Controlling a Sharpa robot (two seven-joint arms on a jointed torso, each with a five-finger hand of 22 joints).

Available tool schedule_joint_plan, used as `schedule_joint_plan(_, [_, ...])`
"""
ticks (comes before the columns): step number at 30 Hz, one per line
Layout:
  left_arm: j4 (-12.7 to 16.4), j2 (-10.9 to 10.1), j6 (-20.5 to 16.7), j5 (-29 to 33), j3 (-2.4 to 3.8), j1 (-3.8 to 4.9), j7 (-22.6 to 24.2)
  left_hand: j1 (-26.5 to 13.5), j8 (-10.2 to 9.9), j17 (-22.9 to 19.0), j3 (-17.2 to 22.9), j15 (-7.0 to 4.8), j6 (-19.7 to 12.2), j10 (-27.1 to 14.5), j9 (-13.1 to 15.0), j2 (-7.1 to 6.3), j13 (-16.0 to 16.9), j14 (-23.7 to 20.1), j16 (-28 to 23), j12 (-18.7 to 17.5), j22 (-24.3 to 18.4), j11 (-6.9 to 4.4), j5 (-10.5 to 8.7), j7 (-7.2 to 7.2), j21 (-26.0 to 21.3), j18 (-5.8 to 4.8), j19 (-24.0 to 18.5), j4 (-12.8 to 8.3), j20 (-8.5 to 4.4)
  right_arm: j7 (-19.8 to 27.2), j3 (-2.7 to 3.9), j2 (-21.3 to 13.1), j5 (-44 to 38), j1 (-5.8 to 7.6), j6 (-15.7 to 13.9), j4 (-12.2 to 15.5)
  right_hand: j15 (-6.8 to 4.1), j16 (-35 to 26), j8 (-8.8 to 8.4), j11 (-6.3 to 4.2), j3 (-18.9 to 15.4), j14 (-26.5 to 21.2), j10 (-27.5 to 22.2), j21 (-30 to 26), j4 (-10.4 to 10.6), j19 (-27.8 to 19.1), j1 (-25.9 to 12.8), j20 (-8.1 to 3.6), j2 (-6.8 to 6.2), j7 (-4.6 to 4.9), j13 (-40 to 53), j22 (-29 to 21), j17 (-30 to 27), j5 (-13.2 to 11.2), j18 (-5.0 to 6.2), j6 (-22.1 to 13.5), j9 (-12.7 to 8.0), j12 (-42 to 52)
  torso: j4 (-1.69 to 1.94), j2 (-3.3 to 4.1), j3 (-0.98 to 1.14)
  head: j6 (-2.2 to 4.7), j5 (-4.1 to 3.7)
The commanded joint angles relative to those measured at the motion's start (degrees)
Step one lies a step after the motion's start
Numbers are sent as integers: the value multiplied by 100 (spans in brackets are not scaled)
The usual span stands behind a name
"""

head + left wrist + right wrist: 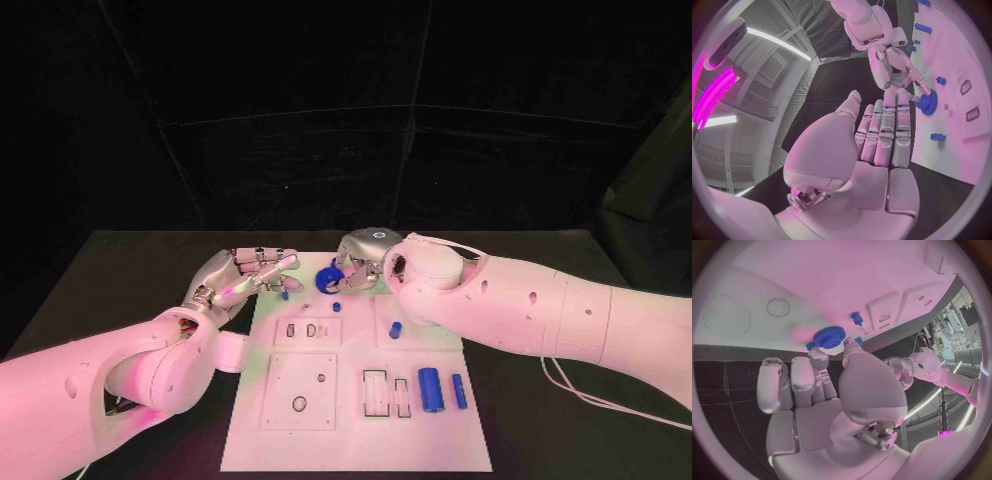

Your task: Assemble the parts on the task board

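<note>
The right silver hand (364,262) pinches a small blue toothed gear wheel (330,279) between thumb and fingertips, over the far end of the flat white task board (356,440). The left silver hand (245,277) hovers beside it, fingers straight and together, holding nothing

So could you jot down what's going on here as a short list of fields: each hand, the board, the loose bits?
right hand: pinches a blue gear over the far end of the board
left hand: holds nothing, fingers stretched toward the gear
task board: white plate, flat on the black table
blue cylinders: lying on the board's right side, near end
</note>
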Motion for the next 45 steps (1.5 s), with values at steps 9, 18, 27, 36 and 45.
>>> schedule_joint_plan(9, [14, -25, 63, -30, 5, 9, 25, 39, -30, 11, 1, -9, 13, -23, -8, -3, -9, -33, -21, -27, -5, 30, -20, 22, -39, 68, -25, -33, 4, 920, 1, -718, 1066, 9, -1316, 451, -4, -26, 9, -56, -80, 24, 106, -11, -220, -18, 734, -12, 153, -63, 116, -32, -122, 334, -96, 191, 11, 152, 1, -16, -6, 35, -29])
schedule_joint_plan(18, [9, -38, 75, -30, 5, 9, 40, 46, -31, 14, 3, -9, 15, -22, -7, 0, -9, -33, -22, -28, -6, 28, -20, 18, -39, 68, -25, -42, 4, 2426, -2, -1821, 3100, 12, -900, 563, -55, -250, 47, -109, 106, -56, -87, -162, -834, -238, 1748, -59, 37, -99, -130, -349, -485, 173, -31, 377, 17, -221, -37, -49, -21, 70, -99])
schedule_joint_plan(27, [-11, 0, 123, -30, 5, 8, 41, 55, -24, 43, 4, -26, 64, 37, 0, 23, -4, -13, -23, -18, -6, 4, -20, -11, -34, 73, -12, -78, -5, 3068, -7, -2353, 3662, -152, -869, 201, -51, -357, -3, -100, 103, -78, -162, -220, -939, -305, 1884, -62, -17, -87, -291, -451, -627, 156, -13, 366, -10, -439, -31, -37, -2, 88, -139])
schedule_joint_plan(36, [-51, 18, 132, -30, 4, 7, 41, 55, -24, 43, 4, -26, 64, 37, 0, 23, -4, -13, -23, -18, -6, 4, -20, -11, -34, 73, -12, -78, -5, 3223, -8, -2491, 3717, -443, -906, 68, -21, -393, -122, -61, -33, -67, -171, -244, -847, -318, 1710, -39, -47, -52, -362, -483, -657, 35, -8, 184, -48, -524, -20, -29, 3, 80, -118])
schedule_joint_plan(45, [-110, 37, 136, -30, 4, 6, 38, 54, -24, 47, 3, -28, 70, 45, 1, 25, -3, -10, -23, -17, -5, 1, -20, -14, -33, 73, -10, -82, -7, 3302, -7, -2527, 3783, -510, -914, 60, -2, -402, -156, -39, -213, -51, -158, -252, -732, -312, 1527, -19, -58, -33, -349, -487, -650, -83, -7, 102, -46, -502, -34, -33, -7, 88, -142])
